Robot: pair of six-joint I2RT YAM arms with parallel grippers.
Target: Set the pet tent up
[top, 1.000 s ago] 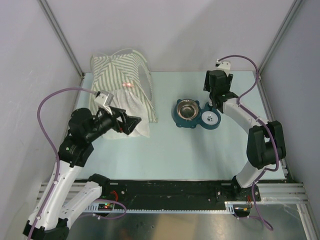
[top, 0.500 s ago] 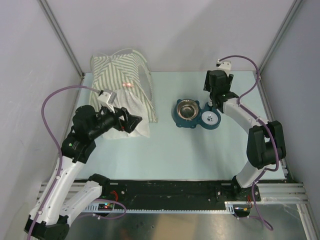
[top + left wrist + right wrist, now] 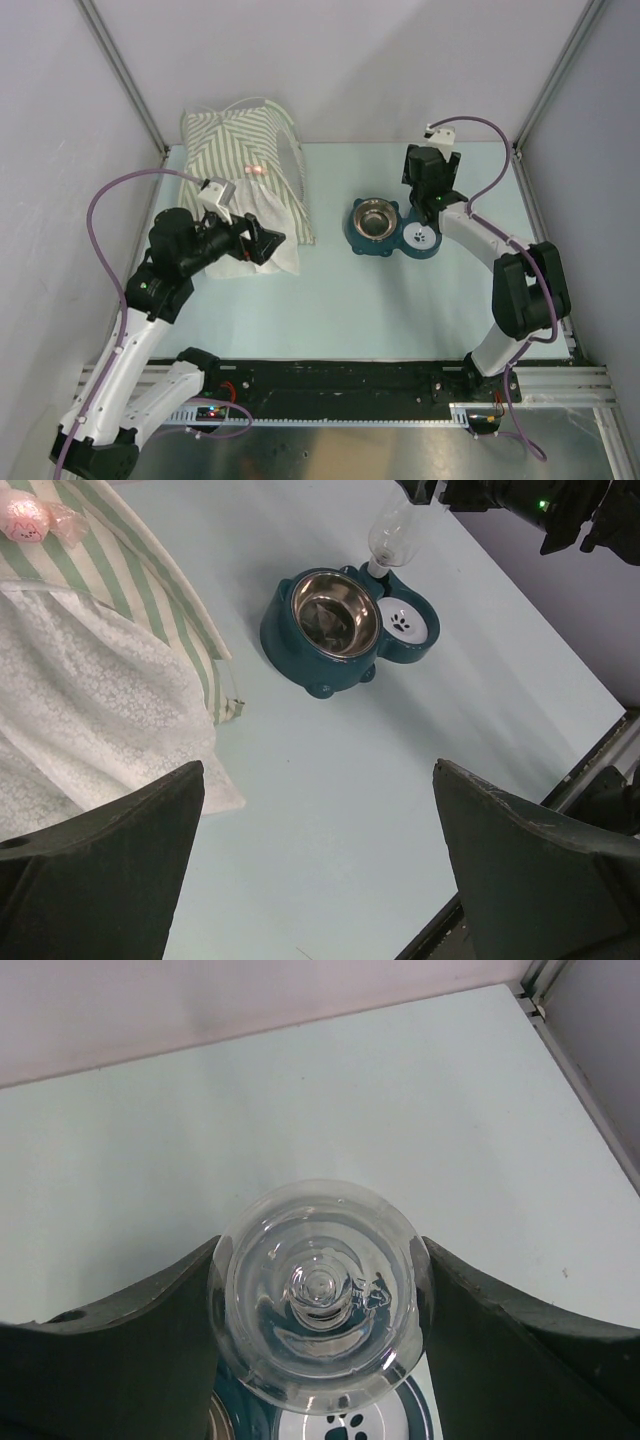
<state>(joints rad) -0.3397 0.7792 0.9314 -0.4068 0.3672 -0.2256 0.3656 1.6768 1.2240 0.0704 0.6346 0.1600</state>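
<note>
The left gripper (image 3: 265, 243) is hovering, jaws spread, over the pet tent (image 3: 235, 150), far left; the right gripper (image 3: 320, 1260) is clasping the clear bottle (image 3: 318, 1330) on the feeder (image 3: 320, 675).

Matt striped cloth on pet tent (image 3: 240, 165), sheer lacy flap (image 3: 90, 730); polished metal bowl (image 3: 334, 612); glossy teal plastic feeder base (image 3: 300, 670); clear glossy bottle (image 3: 320, 1290); smooth matt surface (image 3: 380, 300).

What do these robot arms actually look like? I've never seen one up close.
The left arm and right arm are slim white tubes joined by chunky black joints, with a purple cable looping loosely along each. The left end effector and right end effector each have two broad, dark wedge-shaped fingers; a small white camera block sits on each wrist.
</note>
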